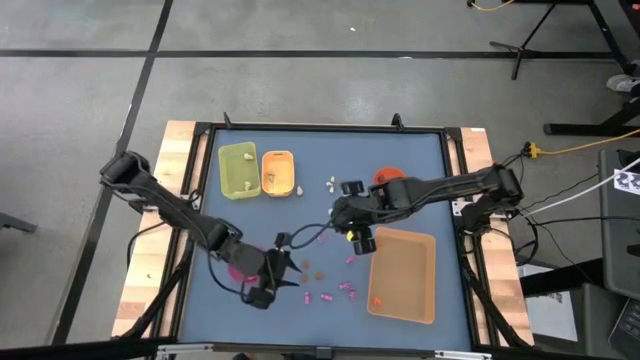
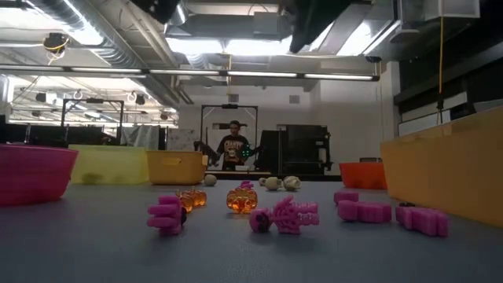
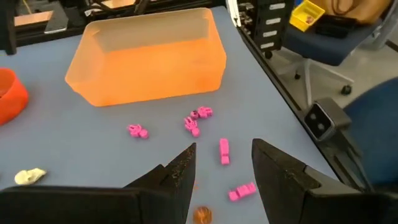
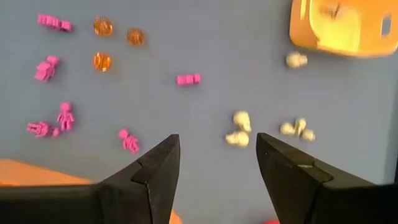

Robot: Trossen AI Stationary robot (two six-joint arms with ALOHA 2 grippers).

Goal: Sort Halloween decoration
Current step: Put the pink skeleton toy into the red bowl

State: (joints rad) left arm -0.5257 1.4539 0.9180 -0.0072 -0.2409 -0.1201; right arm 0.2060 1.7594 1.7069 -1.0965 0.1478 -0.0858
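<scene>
The Halloween decoration lies scattered on the blue table. Pink trinkets (image 1: 337, 293), orange-brown ones (image 1: 312, 268) and cream ones (image 1: 332, 183) lie apart or in small clusters. My left gripper (image 3: 222, 180) is open over the near middle of the table, slanting down above a pink trinket (image 3: 224, 151). It touches nothing. My right gripper (image 4: 217, 165) is open and high over the table's middle. It points down toward cream trinkets (image 4: 239, 132) and also touches nothing.
A green tray (image 1: 238, 170) and an orange tray (image 1: 277, 172) stand at the far left. A tan tray (image 1: 403, 272) is at the near right and a red bowl (image 1: 385, 177) at the far right. A pink bowl (image 1: 238, 266) sits partly under my left arm. A person (image 2: 233, 148) stands beyond the table.
</scene>
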